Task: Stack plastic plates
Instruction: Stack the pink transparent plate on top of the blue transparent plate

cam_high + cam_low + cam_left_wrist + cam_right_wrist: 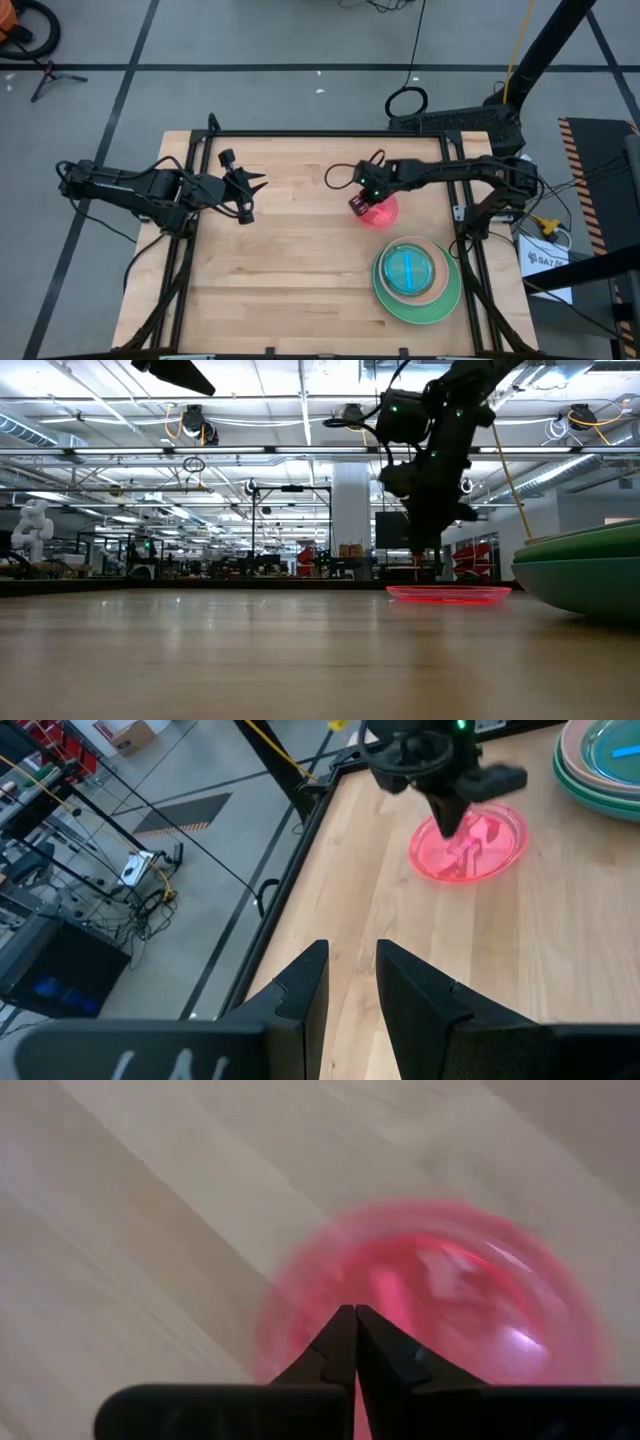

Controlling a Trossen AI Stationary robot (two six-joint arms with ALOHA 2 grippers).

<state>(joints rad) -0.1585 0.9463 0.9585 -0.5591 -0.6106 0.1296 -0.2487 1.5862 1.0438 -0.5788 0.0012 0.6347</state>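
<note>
High view: round translucent red plate (380, 211).

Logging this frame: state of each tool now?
Left tool: open, empty, over the table's left side.
Right tool: shut, tips at the red plate; grip not clear.

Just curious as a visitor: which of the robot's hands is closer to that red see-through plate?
The right hand, directly over the red plate, at its rim. The left hand hovers far across the table.

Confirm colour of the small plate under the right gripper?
Translucent red round plastic plate; left wrist view.
</note>
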